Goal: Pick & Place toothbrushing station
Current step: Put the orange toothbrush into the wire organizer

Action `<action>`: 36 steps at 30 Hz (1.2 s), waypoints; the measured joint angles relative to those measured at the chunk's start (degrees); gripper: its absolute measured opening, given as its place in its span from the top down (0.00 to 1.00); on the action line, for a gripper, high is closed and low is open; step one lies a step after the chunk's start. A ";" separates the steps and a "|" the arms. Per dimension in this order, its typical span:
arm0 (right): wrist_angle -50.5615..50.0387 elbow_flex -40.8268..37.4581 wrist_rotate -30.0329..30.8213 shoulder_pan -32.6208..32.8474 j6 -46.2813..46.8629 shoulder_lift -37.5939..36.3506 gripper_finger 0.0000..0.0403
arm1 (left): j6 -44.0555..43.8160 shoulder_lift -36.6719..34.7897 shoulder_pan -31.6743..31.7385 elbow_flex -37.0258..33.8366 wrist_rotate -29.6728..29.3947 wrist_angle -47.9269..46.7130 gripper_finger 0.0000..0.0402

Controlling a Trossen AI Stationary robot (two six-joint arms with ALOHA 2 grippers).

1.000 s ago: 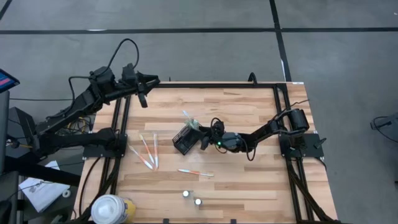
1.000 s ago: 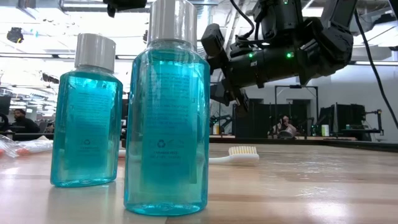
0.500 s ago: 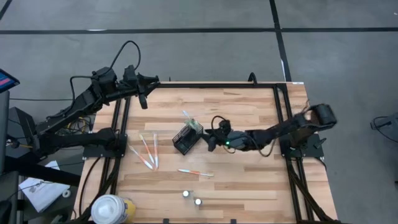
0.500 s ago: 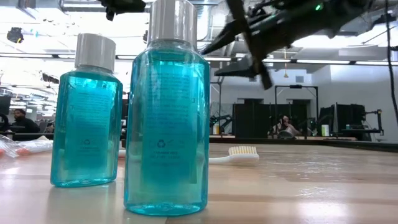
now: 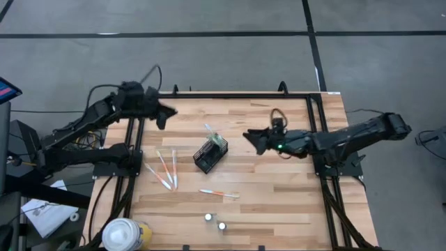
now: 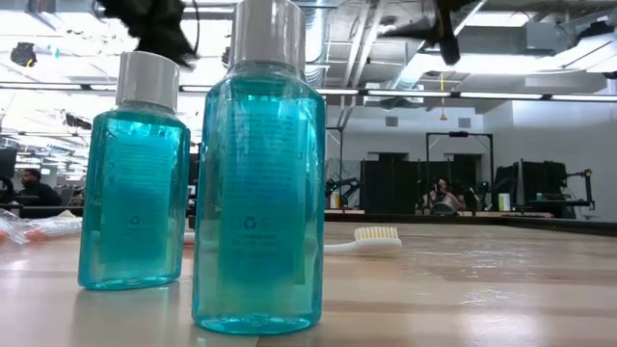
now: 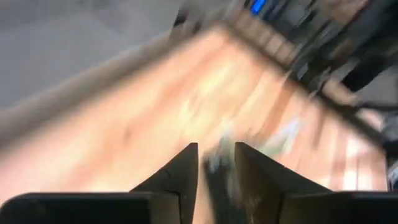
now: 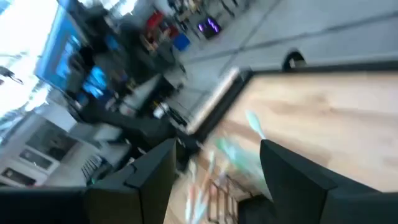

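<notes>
The black wire-mesh holder [image 5: 210, 155] stands mid-table with a white-and-green toothbrush [image 5: 212, 133] sticking out of it, leaning toward the far edge. Loose toothbrushes lie flat to its left [image 5: 164, 170], and another lies nearer the front [image 5: 219, 193]. My right gripper [image 5: 252, 138] hovers open to the right of the holder, well above the table, with nothing between its fingers [image 8: 155, 174]. My left gripper [image 5: 162, 115] hangs over the table's far left corner, pointing down toward the holder. Its fingers [image 7: 177, 177] stand a small gap apart around nothing.
Two blue bottles with silver caps [image 5: 208, 217] [image 5: 222, 226] stand near the front edge and fill the low view [image 6: 255, 173]. A white-and-yellow round container [image 5: 124, 234] sits on the front left corner. Bare wood lies right of the holder.
My right gripper has drawn away from the holder's right side, rising high and going toward the table's right and far edges. The holder stays where it was. My left gripper has sunk a little and tipped its fingers downward toward the table.
</notes>
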 joint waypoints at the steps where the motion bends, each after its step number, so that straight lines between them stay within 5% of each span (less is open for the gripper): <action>1: -0.01 0.48 0.58 0.01 -1.22 -1.08 0.45 | -1.40 0.00 -0.60 -0.68 -0.99 -2.84 0.73; 10: -0.93 6.93 -0.09 -0.04 -14.51 -6.24 0.45 | -20.65 -0.31 -4.94 -17.53 -3.04 0.51 0.59; 19: -4.92 10.63 -5.13 -0.13 -19.75 -6.50 0.45 | -37.92 0.13 -10.72 -31.00 -3.14 11.32 0.57; 36: -5.58 10.63 -10.90 -0.87 -19.59 -6.46 0.45 | -46.40 8.30 -18.73 -31.97 -0.77 14.21 0.57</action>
